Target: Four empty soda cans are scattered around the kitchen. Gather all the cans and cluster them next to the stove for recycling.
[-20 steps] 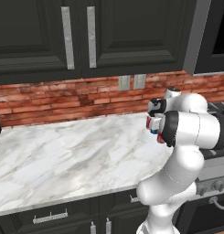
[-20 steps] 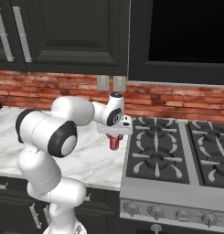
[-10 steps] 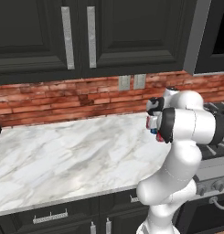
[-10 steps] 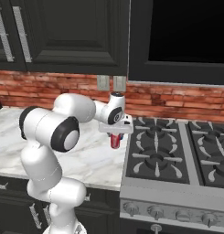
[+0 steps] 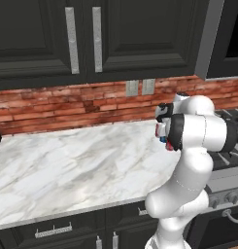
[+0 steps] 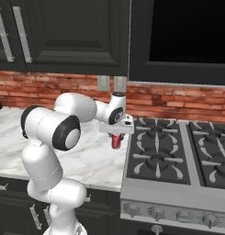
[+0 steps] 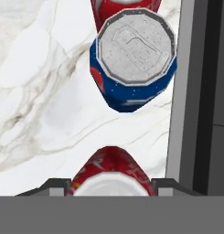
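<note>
Red is the can (image 7: 109, 171) your tool (image 7: 109, 185) holds right now. You see it at the bottom middle of the hand view, with the two tips pressed on its left and right sides, so the tool is closed snugly around it. In the right base view the same red can (image 6: 116, 141) hangs straight down under the tool (image 6: 116, 136), standing tall, low over the white marble counter (image 6: 93, 158). From these pictures you cannot tell if its bottom touches the counter yet.

Look where the other cans are. In the hand view a blue can (image 7: 134, 64) stands upright just above your can, and a second red can (image 7: 125, 11) peeks out behind it at the top edge. All three line up in a row along the grey edge of the stove (image 7: 193, 91), which runs down the right side of that view. In the right base view the stove (image 6: 178, 160) sits just to the right of your can.

So your can is already beside the stove, and the group lies straight ahead, close but not touching. I think you only need to set it down here. Going further forward could bump the blue can.
</note>
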